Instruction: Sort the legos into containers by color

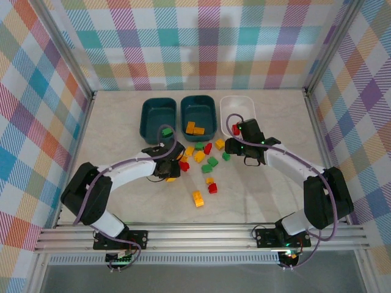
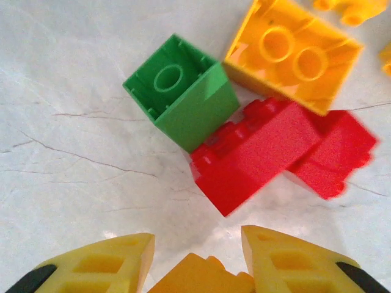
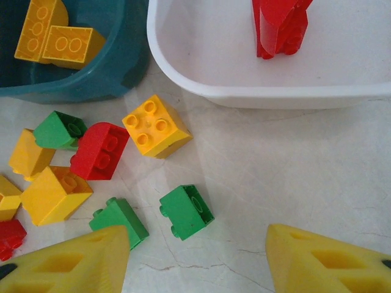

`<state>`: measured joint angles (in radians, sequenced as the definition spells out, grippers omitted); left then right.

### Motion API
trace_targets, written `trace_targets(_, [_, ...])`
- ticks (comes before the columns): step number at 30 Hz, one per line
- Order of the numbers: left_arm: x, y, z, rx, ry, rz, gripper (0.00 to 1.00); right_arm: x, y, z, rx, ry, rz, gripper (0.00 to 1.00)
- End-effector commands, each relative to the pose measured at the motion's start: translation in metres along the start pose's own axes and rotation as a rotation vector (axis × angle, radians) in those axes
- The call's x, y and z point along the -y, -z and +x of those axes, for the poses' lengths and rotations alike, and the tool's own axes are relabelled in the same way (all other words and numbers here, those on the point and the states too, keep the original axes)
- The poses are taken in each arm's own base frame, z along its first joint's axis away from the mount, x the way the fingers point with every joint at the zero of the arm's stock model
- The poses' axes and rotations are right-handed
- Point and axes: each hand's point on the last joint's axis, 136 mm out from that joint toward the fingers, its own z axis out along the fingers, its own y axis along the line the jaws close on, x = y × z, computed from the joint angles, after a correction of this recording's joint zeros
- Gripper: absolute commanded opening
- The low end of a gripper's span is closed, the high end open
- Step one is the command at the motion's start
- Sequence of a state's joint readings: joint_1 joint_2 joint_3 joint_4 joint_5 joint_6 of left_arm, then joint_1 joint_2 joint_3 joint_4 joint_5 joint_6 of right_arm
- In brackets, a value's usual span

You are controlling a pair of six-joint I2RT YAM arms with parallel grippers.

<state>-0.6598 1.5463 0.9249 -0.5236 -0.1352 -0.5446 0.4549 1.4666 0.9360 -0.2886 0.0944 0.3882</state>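
My left gripper is down at the left edge of the pile of legos, shut on an orange lego between its yellow fingers. Just ahead of it lie a green lego, two red ones and another orange one. My right gripper hangs open over bare table beside the white container, which holds a red lego. A small green lego lies in front of its jaws. Orange legos lie in the middle teal container.
The left teal container has a green lego at its near right corner. A yellow lego and a red one lie apart, nearer the arms. Plaid walls and metal rails close in the table on three sides.
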Motion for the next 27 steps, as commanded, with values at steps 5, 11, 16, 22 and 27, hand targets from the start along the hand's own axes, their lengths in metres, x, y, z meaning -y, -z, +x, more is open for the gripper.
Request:
trace_targets(5, [0.030,0.047,-0.036,0.069,-0.028,0.089,0.27,-0.005,0.005,-0.006,0.030,-0.013,-0.029,0.61])
trace_targets(11, [0.064,0.059,-0.116,0.156,-0.062,0.087,0.28,-0.002,-0.001,-0.003,0.031,-0.022,-0.024,0.61])
trace_targets(16, [0.085,0.013,-0.177,0.121,-0.043,0.077,0.28,-0.003,-0.014,0.002,0.003,-0.025,-0.033,0.61])
trace_targets(22, [0.088,-0.025,-0.228,0.090,0.024,0.081,0.32,-0.013,-0.031,0.015,-0.088,0.031,-0.056,0.64])
trace_targets(27, [0.092,-0.042,-0.240,0.056,0.062,0.129,0.48,-0.019,-0.041,0.025,-0.140,0.067,-0.062,0.65])
